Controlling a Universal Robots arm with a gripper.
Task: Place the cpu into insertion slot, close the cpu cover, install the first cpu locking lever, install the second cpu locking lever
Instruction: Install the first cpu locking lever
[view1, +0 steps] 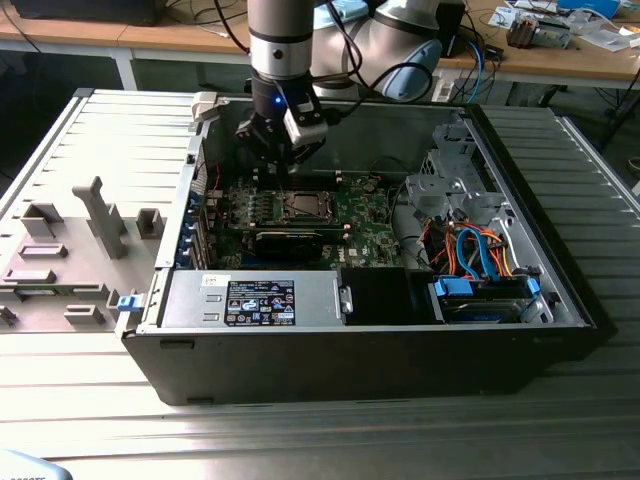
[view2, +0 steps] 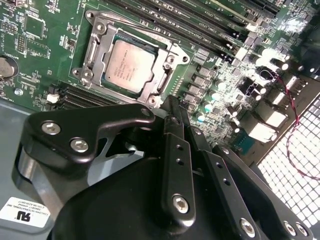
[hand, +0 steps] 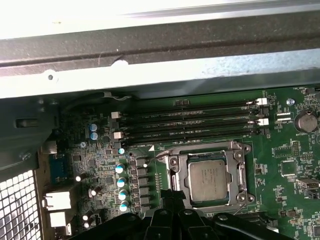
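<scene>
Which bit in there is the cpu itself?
Look inside the open computer case at the green motherboard. Beside its long dark memory slots sits a silvery cpu cover; the cpu is the dull grey square framed within it.

Exterior view: even daylight from above, ribbed bench (view1: 560, 420) washed pale, computer case (view1: 350, 360) front dark. First wrist view: the case's upper wall (hand: 150, 12) blown out white; motherboard (hand: 280, 165) dimmer, slightly soft. Second wrist view: glare on capacitors (view2: 272, 55); near black gripper (view2: 172, 107) body soft and shadowed.
</scene>
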